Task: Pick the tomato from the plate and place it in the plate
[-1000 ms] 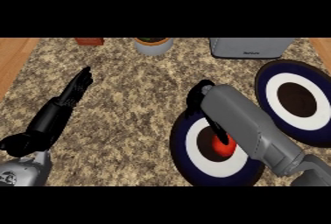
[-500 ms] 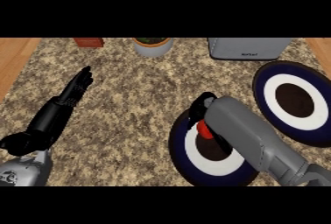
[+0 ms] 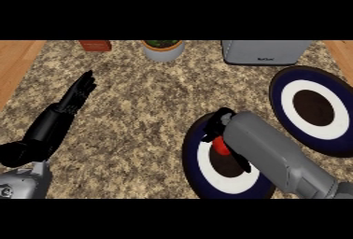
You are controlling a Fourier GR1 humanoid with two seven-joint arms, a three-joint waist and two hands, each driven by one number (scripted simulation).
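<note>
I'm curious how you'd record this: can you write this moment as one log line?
phase: grasping | right robot hand: curled round tomato over near plate | left robot hand: open, resting | far plate: awaiting tomato

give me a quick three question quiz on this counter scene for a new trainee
1. True or false: the tomato already lies on the far plate.
2. Which hand is at the tomato? A) left hand B) right hand
3. Fill in: the left hand's fingers are ____ (straight/curled).

Key: 1 false, it is over the near plate. 2 B. 3 straight.
</note>
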